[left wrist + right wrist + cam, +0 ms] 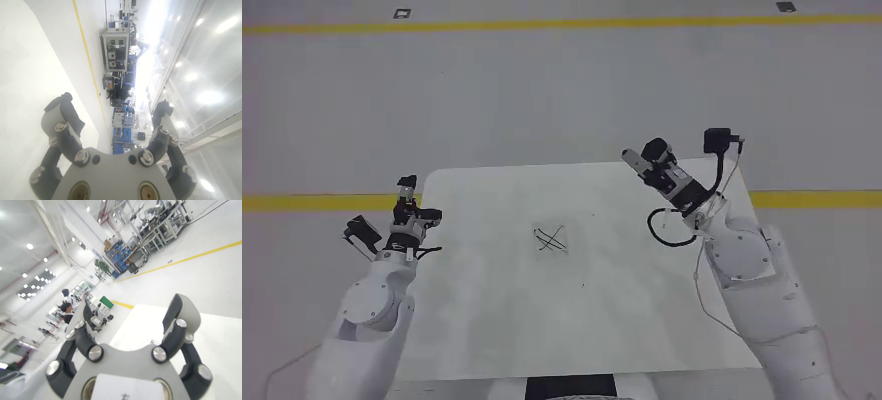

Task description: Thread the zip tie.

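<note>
Zip ties (551,239) lie crossed on the table (482,310), left claw (115,100) and right claw (131,302) gaping empty.

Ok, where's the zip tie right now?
Top view: the zip tie lies near the middle of the white table, between the left tool and right tool, touching neither.
</note>
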Action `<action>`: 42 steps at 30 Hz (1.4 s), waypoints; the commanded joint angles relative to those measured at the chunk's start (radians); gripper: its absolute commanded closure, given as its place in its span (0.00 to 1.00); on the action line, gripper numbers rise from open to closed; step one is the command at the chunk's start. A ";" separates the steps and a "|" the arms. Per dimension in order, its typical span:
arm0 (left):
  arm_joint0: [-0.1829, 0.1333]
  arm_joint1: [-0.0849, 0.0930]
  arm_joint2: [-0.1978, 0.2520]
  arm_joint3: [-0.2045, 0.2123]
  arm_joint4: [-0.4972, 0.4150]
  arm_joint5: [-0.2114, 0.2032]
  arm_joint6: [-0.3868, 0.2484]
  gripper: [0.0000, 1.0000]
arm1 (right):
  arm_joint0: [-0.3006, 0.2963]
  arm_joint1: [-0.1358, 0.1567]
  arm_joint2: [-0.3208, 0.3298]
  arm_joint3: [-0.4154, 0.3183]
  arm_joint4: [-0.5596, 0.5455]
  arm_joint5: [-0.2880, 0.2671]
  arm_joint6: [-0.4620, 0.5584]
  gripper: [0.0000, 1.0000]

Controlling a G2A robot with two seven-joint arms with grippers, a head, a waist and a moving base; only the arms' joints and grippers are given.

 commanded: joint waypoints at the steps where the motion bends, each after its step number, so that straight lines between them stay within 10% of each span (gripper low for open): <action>1: 0.000 0.000 0.000 0.000 0.000 0.000 0.000 0.00 | 0.057 -0.004 -0.041 0.013 -0.042 -0.011 0.023 0.00; 8: 0.000 0.000 0.000 0.000 0.000 0.000 0.000 0.00 | 0.205 -0.030 -0.209 0.110 -0.109 0.000 0.095 0.00; 27: 0.000 0.000 0.000 0.000 0.000 0.000 0.000 0.00 | 0.213 -0.030 -0.221 0.103 -0.130 -0.005 0.116 0.00; 42: 0.000 0.000 0.000 0.000 0.000 0.000 0.000 0.00 | 0.510 -0.112 -0.583 0.286 -0.311 0.123 0.531 0.00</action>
